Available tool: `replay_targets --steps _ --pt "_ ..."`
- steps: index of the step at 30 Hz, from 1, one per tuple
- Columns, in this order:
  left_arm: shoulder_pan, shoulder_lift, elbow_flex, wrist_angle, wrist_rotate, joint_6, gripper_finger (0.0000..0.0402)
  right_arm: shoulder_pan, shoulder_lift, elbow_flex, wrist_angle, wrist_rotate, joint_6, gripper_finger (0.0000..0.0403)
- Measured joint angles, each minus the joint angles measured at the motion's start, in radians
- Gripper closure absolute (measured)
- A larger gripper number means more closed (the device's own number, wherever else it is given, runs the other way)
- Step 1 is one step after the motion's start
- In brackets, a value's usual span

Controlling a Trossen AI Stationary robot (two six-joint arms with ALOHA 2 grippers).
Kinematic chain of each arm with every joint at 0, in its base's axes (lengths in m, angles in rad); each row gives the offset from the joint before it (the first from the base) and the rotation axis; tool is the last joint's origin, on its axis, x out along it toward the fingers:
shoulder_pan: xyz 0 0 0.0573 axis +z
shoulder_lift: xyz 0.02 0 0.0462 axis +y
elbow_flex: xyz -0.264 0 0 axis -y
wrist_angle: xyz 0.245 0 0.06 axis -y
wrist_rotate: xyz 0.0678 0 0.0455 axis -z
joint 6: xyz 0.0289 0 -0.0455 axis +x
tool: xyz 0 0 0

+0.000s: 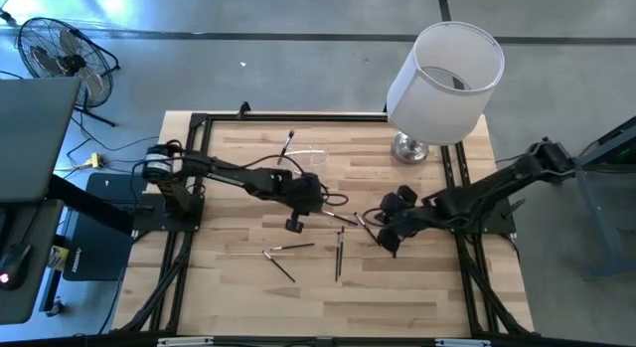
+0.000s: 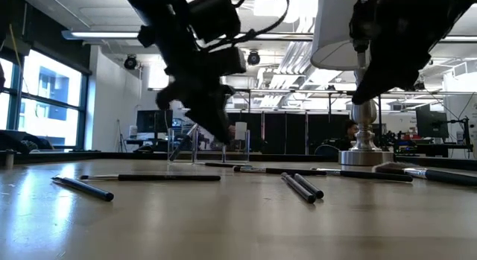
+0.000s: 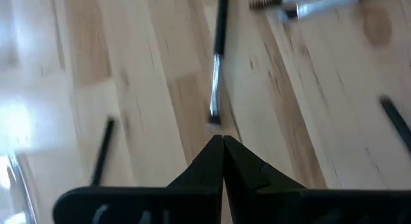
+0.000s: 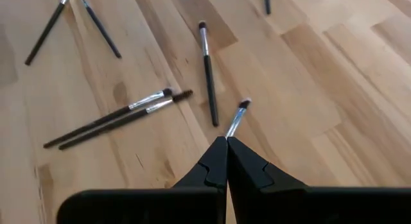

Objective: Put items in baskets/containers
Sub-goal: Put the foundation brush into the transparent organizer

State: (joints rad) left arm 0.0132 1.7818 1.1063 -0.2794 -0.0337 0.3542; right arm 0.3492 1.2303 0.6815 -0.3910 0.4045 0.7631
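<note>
A: Grippers?
B: Left gripper (image 1: 295, 225) hanging closed, empty, mid-table. Right gripper (image 4: 226, 142) closed, empty too.
A: Holder?
B: Clear holder (image 1: 308, 160) sitting behind left gripper; brushes (image 1: 288, 249) lying loose nearby.

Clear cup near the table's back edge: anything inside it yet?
The clear cup is faint from above. One brush shows at it, leaning out; whether its handle sits inside cannot be told. The other brushes lie loose on the table.
</note>
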Motion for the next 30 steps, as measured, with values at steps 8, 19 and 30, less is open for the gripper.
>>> replay_targets --steps 8,19,30 --pt "0.001 0.106 0.072 0.008 -0.002 0.008 0.0401 0.0 0.032 0.001 0.064 -0.005 0.007 0.0403" --pt "0.001 0.168 0.119 -0.01 0.013 0.005 0.0401 0.0 0.032 0.001 0.075 -0.042 0.007 0.0403" --pt "0.001 0.17 0.241 -0.187 -0.062 0.0 0.0401 -0.002 0.032 0.001 0.075 -0.06 -0.003 0.0403"
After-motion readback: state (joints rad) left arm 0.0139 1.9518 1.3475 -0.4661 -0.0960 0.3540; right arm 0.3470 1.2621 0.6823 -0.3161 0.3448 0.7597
